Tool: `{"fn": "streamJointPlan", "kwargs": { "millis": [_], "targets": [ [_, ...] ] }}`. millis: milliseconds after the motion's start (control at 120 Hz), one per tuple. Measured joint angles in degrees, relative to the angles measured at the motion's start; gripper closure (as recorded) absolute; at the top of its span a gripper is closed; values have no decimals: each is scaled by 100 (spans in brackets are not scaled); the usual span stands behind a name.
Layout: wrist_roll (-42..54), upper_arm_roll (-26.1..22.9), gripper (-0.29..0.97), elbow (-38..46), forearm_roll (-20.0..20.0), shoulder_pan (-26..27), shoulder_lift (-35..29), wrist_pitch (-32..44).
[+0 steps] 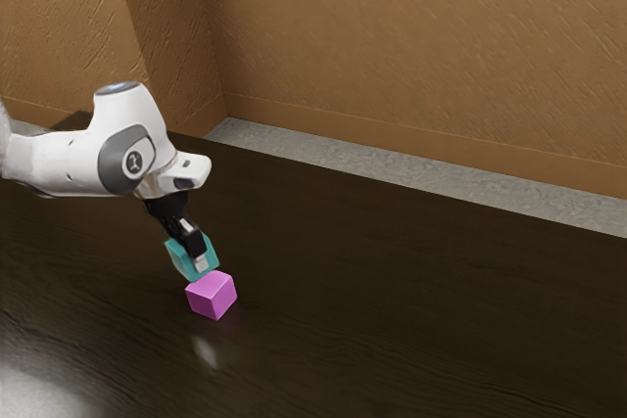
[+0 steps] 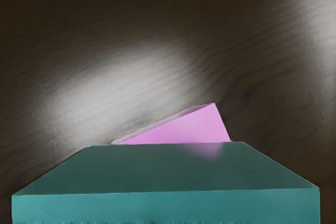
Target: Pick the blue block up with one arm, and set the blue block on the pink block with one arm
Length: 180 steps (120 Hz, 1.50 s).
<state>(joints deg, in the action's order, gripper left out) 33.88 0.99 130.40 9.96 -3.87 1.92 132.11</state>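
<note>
the matte teal-blue cube point(image 1: 181, 257) sits between the jaws, which are closed on it from two opposite faces, one black finger point(image 1: 199, 250) with a pale pad lying across the face that turns toward the exterior camera. it has flat plain faces, sharp edges and an even colour with no marks, and it hangs tilted, one lower corner pointing down. just below the jaws, and a little beyond them on the side away from the arm, the matte pink cube point(image 1: 212, 295) rests flat on the dark, glossy wood-grain worktop point(image 1: 421, 301); it has the same plain, sharp-edged shape. the lower corner of the held cube comes very near the pink cube's top face, and i cannot tell whether the two touch. from the wrist camera the teal cube point(image 2: 168, 182) lies broad and close under the jaws, and a pink wedge of the other cube point(image 2: 191, 128) peeks out past its far edge, with pale sheen on the worktop's grain point(image 2: 105, 77) beyond. the white, rounded robot arm point(image 1: 88, 156) comes in low from the exterior view's left, its last link angled down and toward that view's right. behind stand rough brown textured walls point(image 1: 411, 36) and a strip of grey speckled floor point(image 1: 441, 178).
</note>
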Motion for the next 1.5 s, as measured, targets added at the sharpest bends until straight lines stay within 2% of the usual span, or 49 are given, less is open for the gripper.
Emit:
{"fn": "streamJointPlan", "kwargs": {
  "millis": [67, 208, 283, 517, 933, 1192, 1267, 1383, 1433, 1500],
  "targets": [
    [-132, 1, 29, -13, -1, -81, 80, 61],
    [-385, -1, 29, 7, -3, -659, 101, 137],
    [-503, -30, 29, 13, -2, -799, 115, 160],
    [-814, -238, 29, -2, 12, -409, 277, 216],
    [-1199, -598, 29, 15, 39, -484, 252, 276],
    [-1293, -652, 10, -3, 33, -484, 242, 249],
    [-1312, -652, 7, -7, 33, -532, -16, 118],
    [-1335, -637, 4, -80, 32, -588, -1089, -484],
    [-1344, -595, 3, -399, 12, -554, -1529, -932],
    [-1369, -360, 2, -1145, -179, -485, -1673, -1563]
  ]
}}
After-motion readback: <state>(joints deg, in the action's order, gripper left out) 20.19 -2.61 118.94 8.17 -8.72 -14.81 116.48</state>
